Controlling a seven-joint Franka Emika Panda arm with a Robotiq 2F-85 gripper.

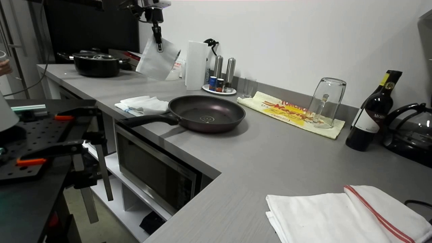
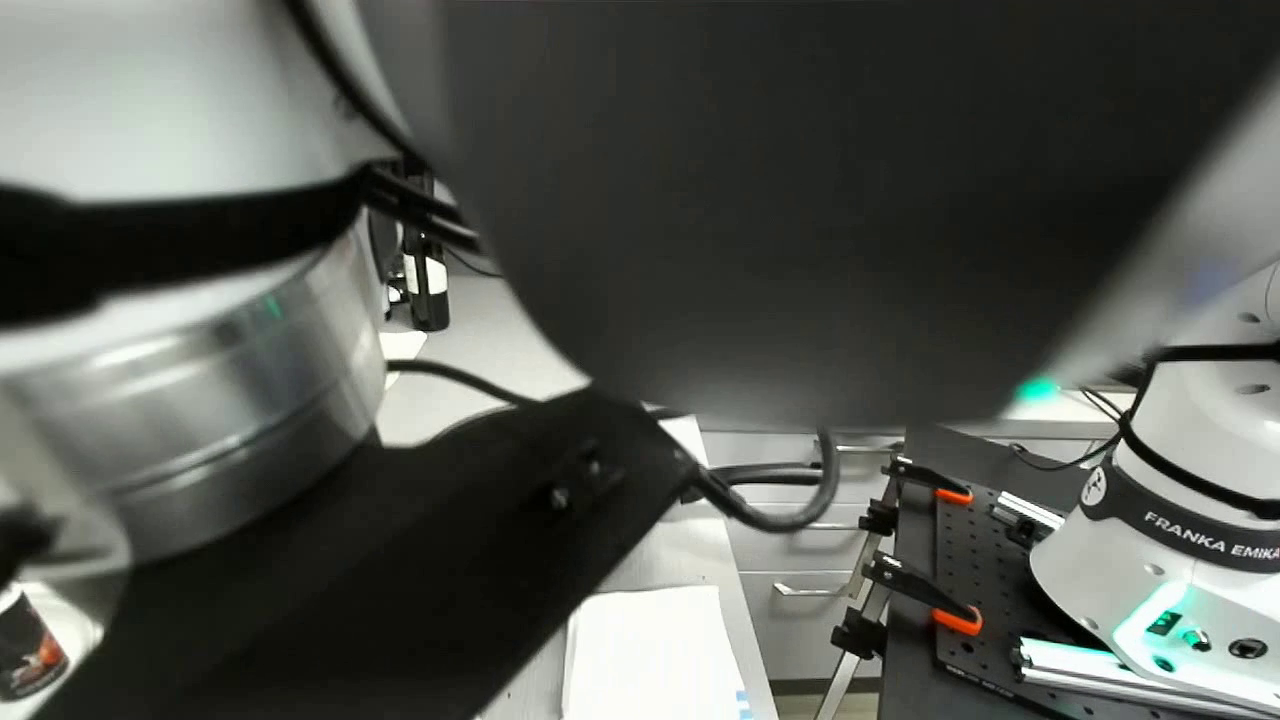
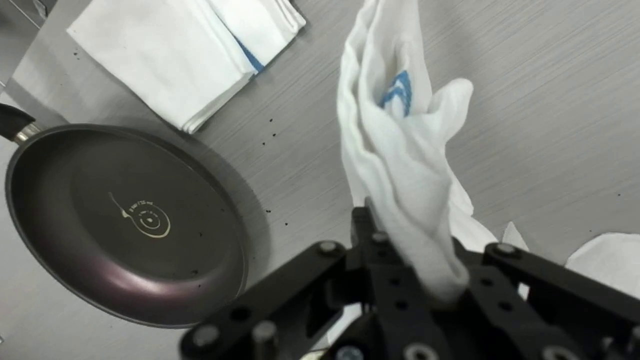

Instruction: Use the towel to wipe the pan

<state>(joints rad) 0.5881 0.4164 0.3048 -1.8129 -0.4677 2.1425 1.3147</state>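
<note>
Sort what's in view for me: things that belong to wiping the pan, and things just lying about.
Part of the job:
gripper, shut on the held towel
held towel
frying pan

Seemingly just lying about:
folded white cloth near the pan
red-striped cloth
printed yellow cloth
upturned glass
bottle
black pot

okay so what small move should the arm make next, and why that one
I'd probably move the gripper across until the towel it holds hangs over the pan. The towel hangs from the closed jaws, but the wrist view shows it off beside the pan, not above it.
</note>
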